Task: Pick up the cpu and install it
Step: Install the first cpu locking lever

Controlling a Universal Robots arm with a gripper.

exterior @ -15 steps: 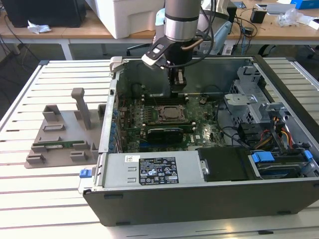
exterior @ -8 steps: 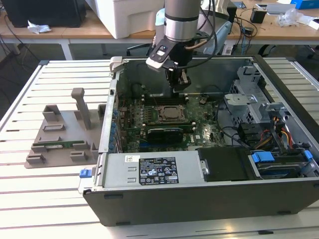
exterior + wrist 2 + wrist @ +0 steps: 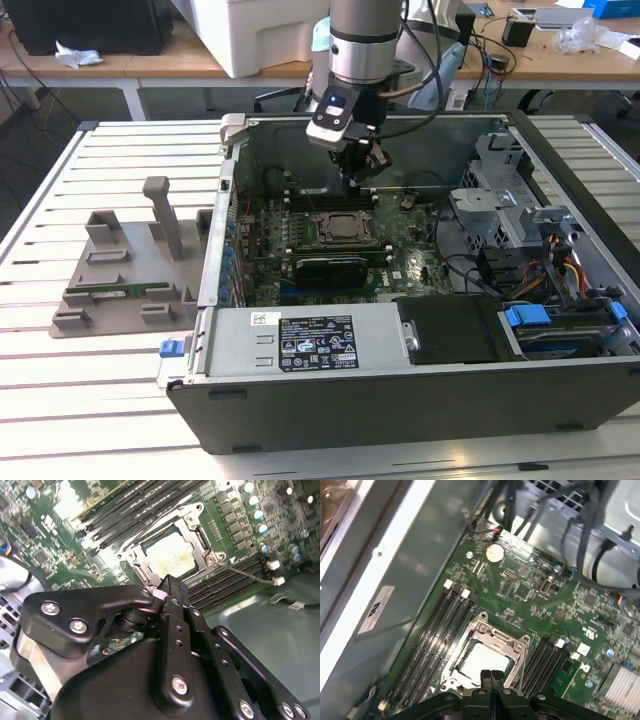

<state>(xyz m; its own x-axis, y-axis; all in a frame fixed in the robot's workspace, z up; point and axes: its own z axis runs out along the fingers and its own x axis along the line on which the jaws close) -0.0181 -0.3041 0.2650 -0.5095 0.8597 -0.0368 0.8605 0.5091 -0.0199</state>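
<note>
Motherboard (image 3: 530, 592) beneath; tool (image 3: 490, 675) closed above cpu (image 3: 482, 660).

Silvery cpu (image 3: 481, 661), green motherboard (image 3: 530, 597), black claw (image 3: 491, 676).

Slatted white table (image 3: 70, 400), wooden desk (image 3: 170, 65) behind

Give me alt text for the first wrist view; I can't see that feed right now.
The gripper, with its fingers shut, hangs over the edge of the metal socket frame, where the silvery cpu lies flat inside. Around the frame are the green motherboard and rows of dark memory slots.
</note>
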